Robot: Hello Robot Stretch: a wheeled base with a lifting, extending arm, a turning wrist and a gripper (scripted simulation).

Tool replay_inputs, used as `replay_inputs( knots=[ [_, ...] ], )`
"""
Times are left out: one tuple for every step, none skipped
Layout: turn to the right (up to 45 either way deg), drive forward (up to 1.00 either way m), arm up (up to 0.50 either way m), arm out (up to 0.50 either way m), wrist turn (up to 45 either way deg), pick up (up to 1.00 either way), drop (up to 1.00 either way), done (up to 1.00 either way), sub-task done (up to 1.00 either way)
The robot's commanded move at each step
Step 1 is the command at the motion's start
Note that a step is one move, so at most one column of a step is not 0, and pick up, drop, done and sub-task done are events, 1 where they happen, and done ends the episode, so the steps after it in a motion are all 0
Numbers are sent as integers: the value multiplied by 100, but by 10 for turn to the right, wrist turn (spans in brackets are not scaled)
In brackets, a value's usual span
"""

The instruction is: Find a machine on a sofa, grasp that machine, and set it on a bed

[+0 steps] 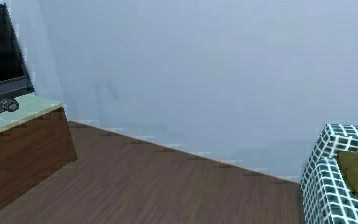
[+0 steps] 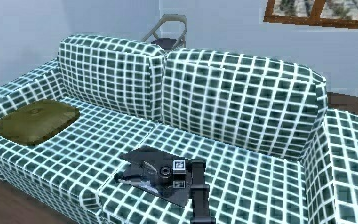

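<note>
Pale walls and dark wood floor [image 1: 187,190] are surrounding a green-and-white checked sofa [image 2: 237,100], with the arm [image 2: 201,205] stretching over its seat.

At the forward view's left, a dark screen [image 1: 1,55] is standing on a wooden cabinet's pale green top; the sofa's checked end is showing at that view's right edge. In the arm side view, an olive cushion [image 2: 35,120] is lying on the left seat, and a grey metal frame [image 2: 170,32] is standing behind the backrest. A dark flat thing [image 2: 145,156] is lying on the middle seat near its front edge. The gripper [image 2: 147,178] is sitting at it, and I cannot tell whether it is holding anything. A wooden window frame [image 2: 317,14] is showing top right.
</note>
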Motion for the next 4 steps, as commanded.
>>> replay_inputs(
  knots=[
    [0,0,0,0,450,0,0,0,0],
    [0,0,0,0,150,0,0,0,0],
    [0,0,-30,0,0,0,0,0,0],
    [0,0,0,0,0,100,0,0,0]
  ],
)
